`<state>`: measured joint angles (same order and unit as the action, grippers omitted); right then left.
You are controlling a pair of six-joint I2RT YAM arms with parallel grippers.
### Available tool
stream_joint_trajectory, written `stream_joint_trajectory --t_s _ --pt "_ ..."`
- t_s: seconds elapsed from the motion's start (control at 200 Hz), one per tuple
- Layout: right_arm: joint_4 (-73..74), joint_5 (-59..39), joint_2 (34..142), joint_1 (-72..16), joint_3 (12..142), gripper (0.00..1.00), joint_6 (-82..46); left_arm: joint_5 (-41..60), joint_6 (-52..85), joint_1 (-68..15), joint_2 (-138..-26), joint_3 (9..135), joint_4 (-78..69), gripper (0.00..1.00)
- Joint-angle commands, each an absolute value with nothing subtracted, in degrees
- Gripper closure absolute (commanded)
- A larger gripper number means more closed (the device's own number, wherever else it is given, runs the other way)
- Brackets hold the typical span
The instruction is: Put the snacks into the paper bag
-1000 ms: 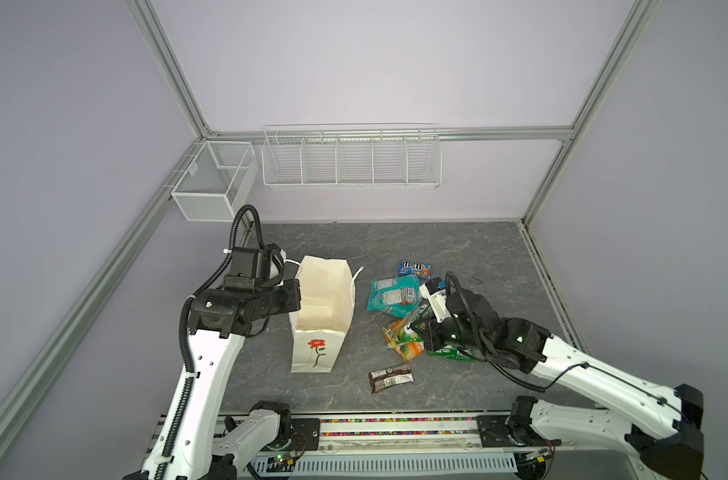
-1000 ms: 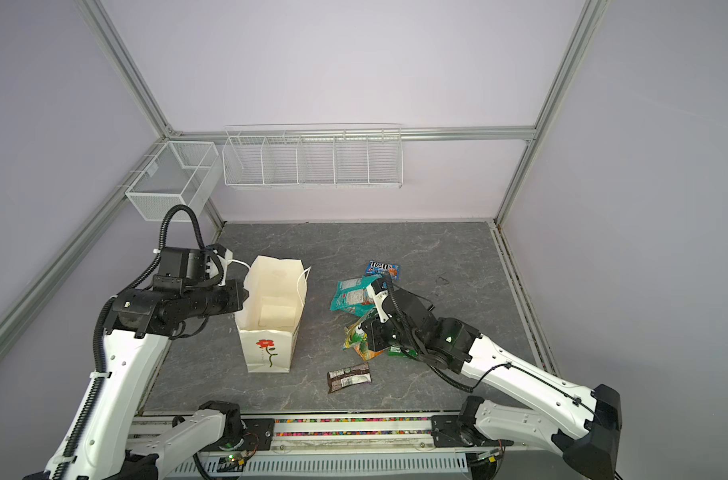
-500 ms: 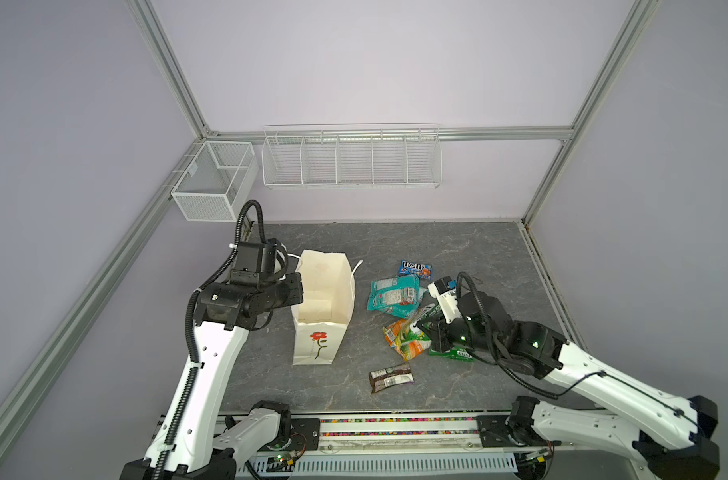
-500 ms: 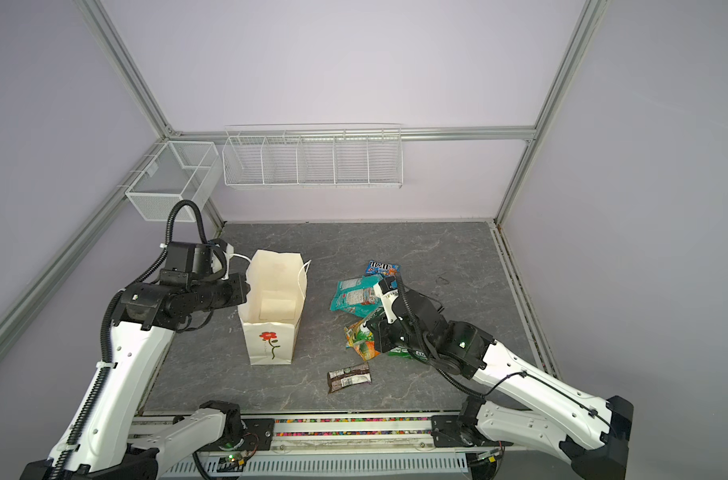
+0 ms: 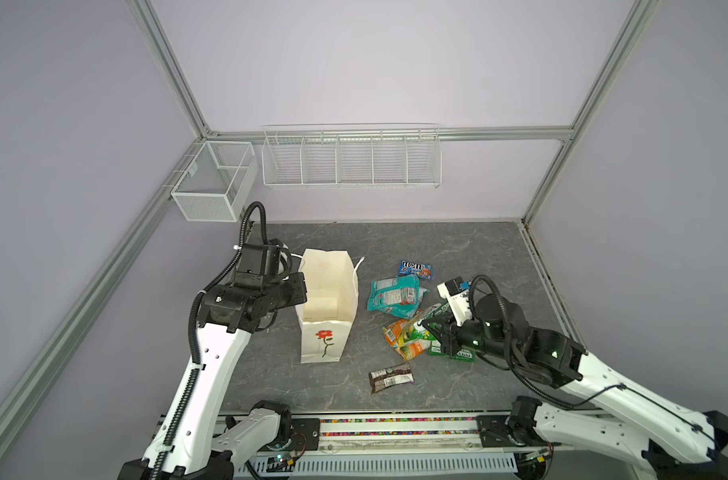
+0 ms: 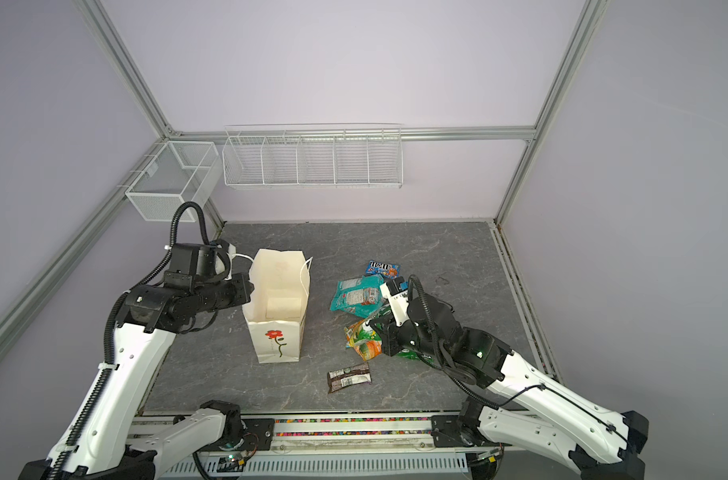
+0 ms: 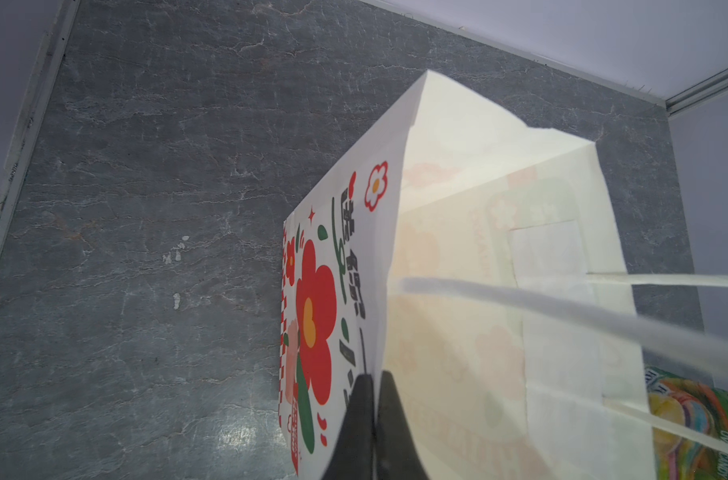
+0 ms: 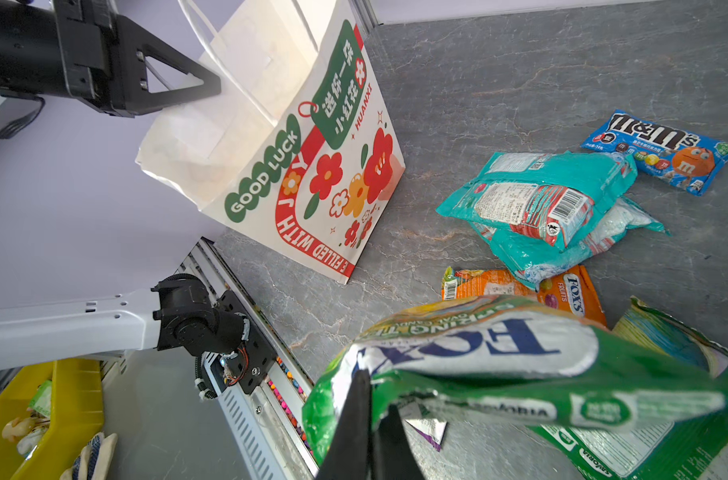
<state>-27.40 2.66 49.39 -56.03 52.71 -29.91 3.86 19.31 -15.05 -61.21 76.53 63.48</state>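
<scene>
Now the right gripper (image 8: 374,390), clamped on the yellow-green FOX'S bag (image 8: 478,345), has seemingly lifted it for bagging, while the left gripper (image 7: 376,376) pinches the rim of the paper bag (image 7: 445,232).

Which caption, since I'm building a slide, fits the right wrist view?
Right pincer shut on the yellow-green FOX'S bag, paper bag beyond gripped at its rim by the left pincer.

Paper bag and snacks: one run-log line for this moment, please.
left gripper: shut on paper bag rim | right gripper: shut on yellow-green FOX'S bag | paper bag: upright, open | teal bag, M&M's pack: on table
</scene>
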Motion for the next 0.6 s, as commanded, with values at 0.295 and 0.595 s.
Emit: stream_joint_trajectory --t_s 0.295,0.595 --pt "-25.74 2.53 46.66 -56.41 53.06 0.94 -28.39 0.89 18.67 -15.53 -63.93 78.27 64.65 1.00" --pt "-25.92 -0.05 45.04 -56.37 53.07 0.93 -26.20 0.00 18.81 -16.62 -64.84 79.37 64.86 1.00"
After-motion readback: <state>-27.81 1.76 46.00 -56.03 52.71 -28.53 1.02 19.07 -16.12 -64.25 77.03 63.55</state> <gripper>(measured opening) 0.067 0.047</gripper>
